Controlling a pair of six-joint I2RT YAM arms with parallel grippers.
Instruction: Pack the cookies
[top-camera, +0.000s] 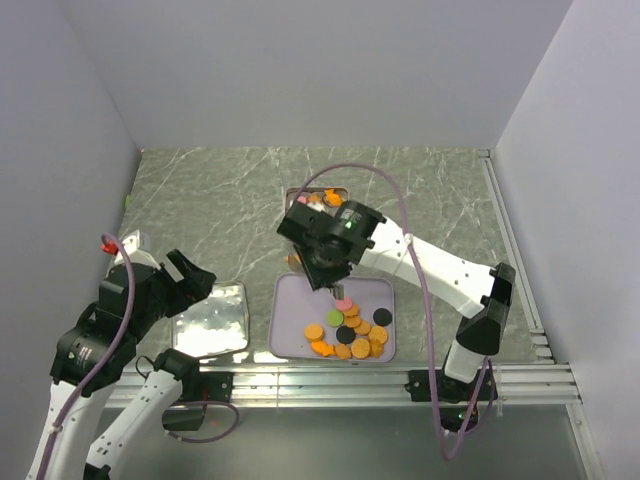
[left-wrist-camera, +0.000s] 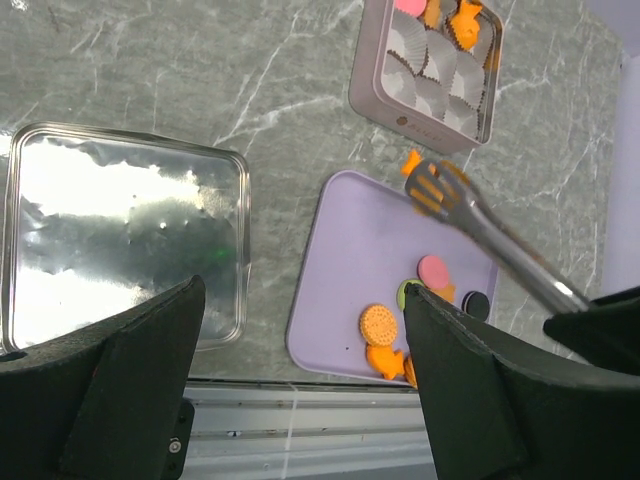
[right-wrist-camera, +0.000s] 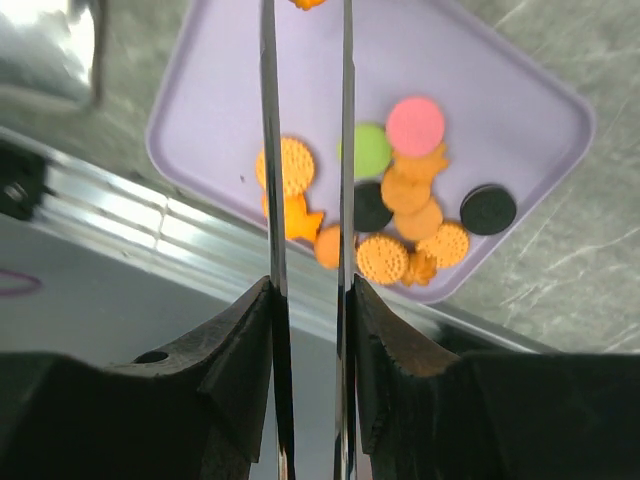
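- Many cookies (top-camera: 350, 332) heaped at near right of lavender tray (top-camera: 292, 300), mid-table.
- Underneath, marble table (top-camera: 220, 200); around, white walls (top-camera: 300, 60).
- Clamped round tongs (right-wrist-camera: 270, 150), the right gripper (right-wrist-camera: 307, 300), an orange one perhaps nipped at the tips; spread wide, the left gripper (left-wrist-camera: 300, 295).

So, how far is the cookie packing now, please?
Done: a few cookies lie in the square tin, most paper cups empty. In hand: the right gripper squeezes tongs on one orange cookie by the far edge of the purple tray. Left: the pile on that tray.

Lavender tray (top-camera: 300, 305) on marble table (top-camera: 200, 210), tongs (left-wrist-camera: 490, 235) over it, shiny lid (top-camera: 213, 320) left, sq tin (left-wrist-camera: 400, 110) w/ cups (left-wrist-camera: 440, 85) behind
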